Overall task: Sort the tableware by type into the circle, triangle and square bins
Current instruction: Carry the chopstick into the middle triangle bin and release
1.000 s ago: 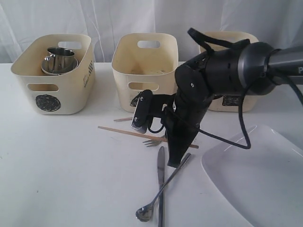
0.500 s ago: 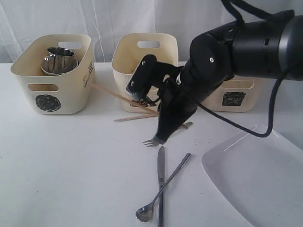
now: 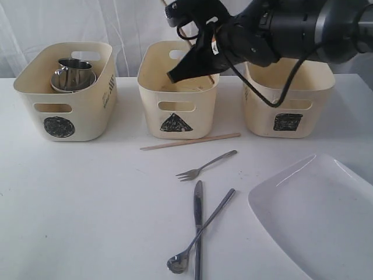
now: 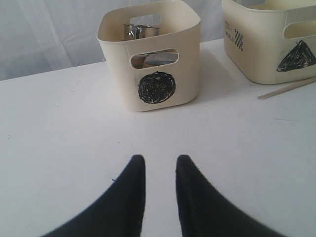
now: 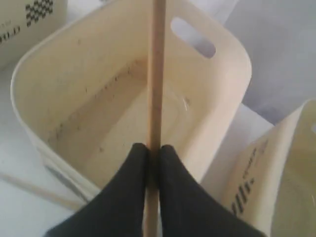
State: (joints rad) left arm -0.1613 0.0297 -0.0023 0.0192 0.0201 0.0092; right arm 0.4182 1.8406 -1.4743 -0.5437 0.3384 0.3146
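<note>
The right gripper [image 3: 175,76] hung above the middle cream plastic tub marked with a black scribbled triangle [image 3: 198,116], tips just over its front rim. In the right wrist view its black fingers [image 5: 128,168] were pressed onto a pale wooden chopstick [image 5: 157,74], which ran across the tub's open mouth. The tub floor below looked bare apart from some specks.

The second wooden chopstick [image 3: 189,141] lay flat on the white table [image 3: 76,204], just in front of the triangle tub and reaching toward the square-marked cream tub [image 3: 262,111]. Nearer the front lay the steel fork [image 3: 207,165], apart from the steel knife [image 3: 198,198], with the long steel spoon [image 3: 221,204] lying slantwise across the knife. The knife ran down to the lower edge of the exterior view.

The large white rectangular plate [image 3: 315,221] filled the front right corner and passed out of that view at the right and bottom edges. The circle-marked cream tub [image 3: 87,116] stood at the far left, holding a steel handled mug [image 3: 74,65]. Narrow gaps separated the three tubs.

The left gripper [image 4: 160,160] hovered over bare table facing the circle tub, fingers spread a little, nothing between them. The table's left front lay open.
</note>
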